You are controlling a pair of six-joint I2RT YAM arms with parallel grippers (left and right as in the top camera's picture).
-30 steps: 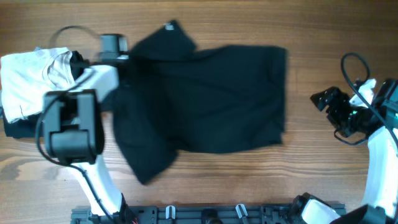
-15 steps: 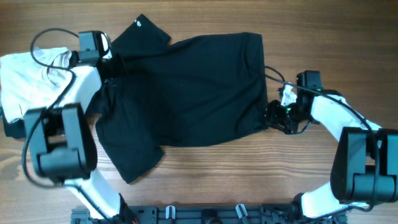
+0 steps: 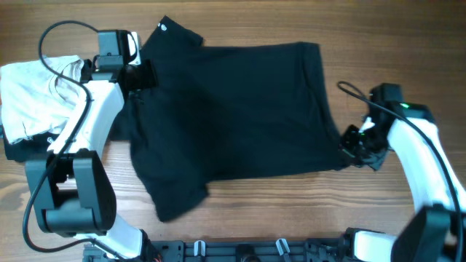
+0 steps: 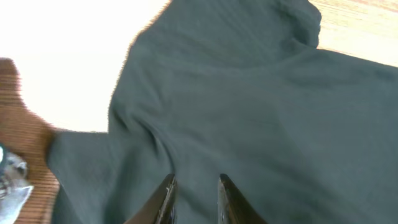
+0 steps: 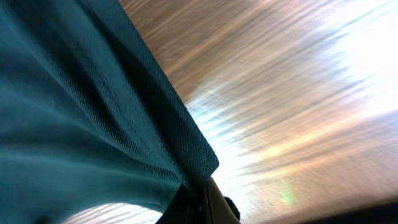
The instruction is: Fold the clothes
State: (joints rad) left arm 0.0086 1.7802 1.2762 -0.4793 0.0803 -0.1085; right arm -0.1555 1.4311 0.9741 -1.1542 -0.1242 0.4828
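Note:
The clothes [image 3: 233,109], a black T-shirt, lie spread across the middle of the wooden table, with a sleeve bearing a small white logo [image 3: 162,28] at the top left. My left gripper [image 3: 142,75] rests over the shirt's upper left part. In the left wrist view its jaws [image 4: 194,177] stand a little apart above creased black fabric [image 4: 249,99], pinching nothing. My right gripper [image 3: 349,145] is at the shirt's lower right corner. The right wrist view shows it [image 5: 199,186] shut on that corner of fabric [image 5: 93,106], which is lifted off the table.
A folded white garment [image 3: 33,98] lies at the left edge, with a dark folded one [image 3: 18,149] showing beneath it. A black rail [image 3: 240,251] runs along the front edge. Bare wood [image 3: 393,58] lies right of the shirt.
The right gripper has shut on the shirt's lower right corner and drawn it to the right. The left jaws have parted slightly, and the shirt has shifted right.

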